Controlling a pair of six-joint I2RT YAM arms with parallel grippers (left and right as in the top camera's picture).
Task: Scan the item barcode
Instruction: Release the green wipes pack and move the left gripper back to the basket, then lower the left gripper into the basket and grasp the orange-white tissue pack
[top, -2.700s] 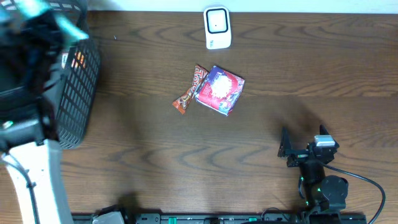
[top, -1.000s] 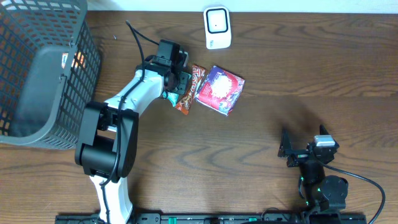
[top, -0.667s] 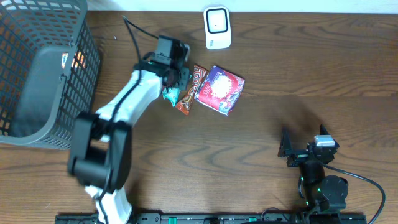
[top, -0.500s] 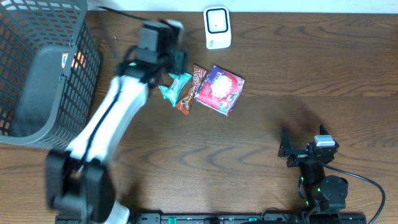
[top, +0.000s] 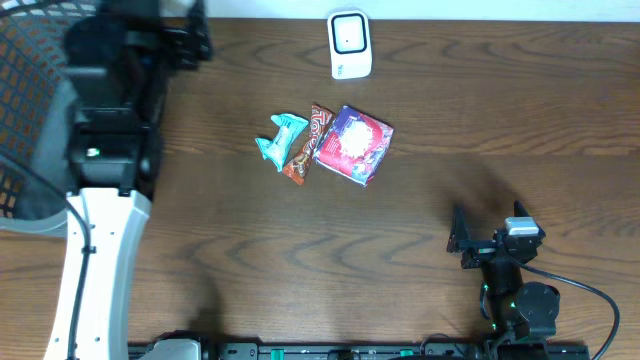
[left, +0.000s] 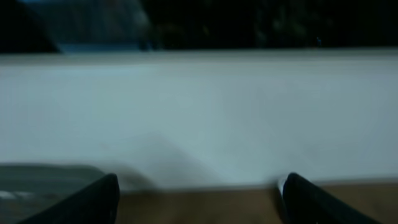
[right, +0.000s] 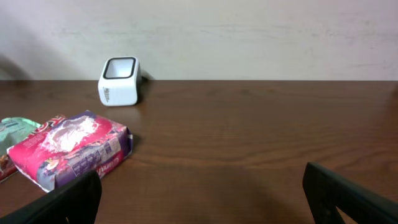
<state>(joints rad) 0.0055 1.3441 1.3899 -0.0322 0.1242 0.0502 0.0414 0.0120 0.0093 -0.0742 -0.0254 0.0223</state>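
My left gripper (left: 198, 198) stands released, its two fingertips wide apart with nothing between them. It faces only the pale wall (left: 199, 118) from the far left corner, above the basket (top: 30, 45). My right gripper (right: 208, 200) is released too, spread wide and empty, low over the table (right: 249, 143) at the near right. The things to scan lie mid-table, packed side by side and seemingly touching: a teal packet (top: 280, 140) on the left, a snack bar (top: 305, 143) in the middle, a red pack (top: 354, 144) on the right. All sit a little nearer than the white scanner (top: 350, 45) at the far edge. From the left jaws the cluster lies right and nearer, teal packet first; from the right jaws it lies far and left, red pack first. The snack bar's long axis runs from near-left to far-right, roughly toward the scanner. I judge neither arm clearly closer, but the right one faces the pack and scanner, while the left would have to swing round.
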